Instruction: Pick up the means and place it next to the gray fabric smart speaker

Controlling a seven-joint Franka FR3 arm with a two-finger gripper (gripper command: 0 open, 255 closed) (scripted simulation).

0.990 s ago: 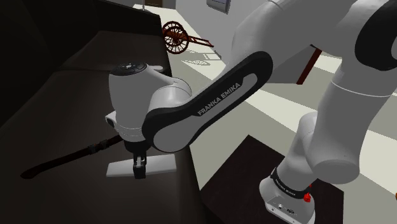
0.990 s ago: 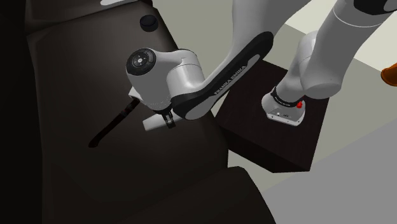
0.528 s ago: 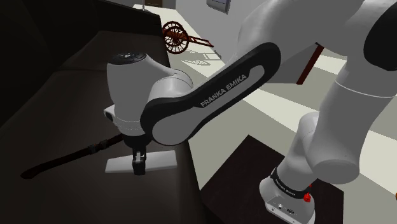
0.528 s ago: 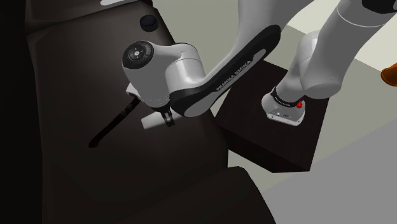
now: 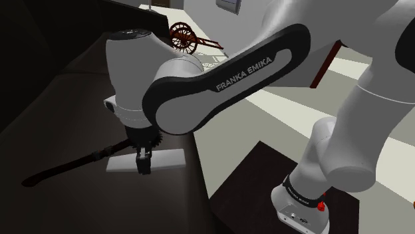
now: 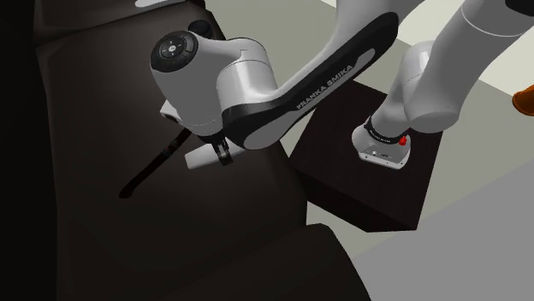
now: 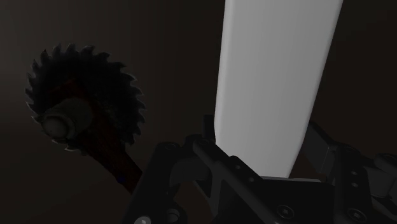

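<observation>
- Clasping a white bar (image 7: 280, 76) between its two black fingers, the end effector (image 7: 264, 146) holds narrow around the bar's width, near the middle of its length.
- In the shoulder view the end effector (image 5: 143, 163) points down, left of the frame's centre, with the bar (image 5: 169, 159) across it, stretching to both sides.
- The bar sits close to the edge of the dark sofa seat; whether it rests on the surface or hangs just above it cannot be told.
- In the second exterior view the bar (image 6: 199, 159) shows left of centre in the upper half, under the white arm (image 6: 257, 94), with the end effector (image 6: 223, 158) around its middle.
- A dark tool (image 7: 83, 95) with a toothed wheel lies just beside the bar.
- Its long handle (image 5: 66, 166) runs toward the lower left of the shoulder view, and the tool (image 6: 150, 171) slants the same way in the second exterior view.
- The dark stand (image 6: 359, 188) is at the right of that frame, apart from the sofa.
- A red-brown cart (image 5: 183, 36) stands on the pale floor at the top of the shoulder view.
</observation>
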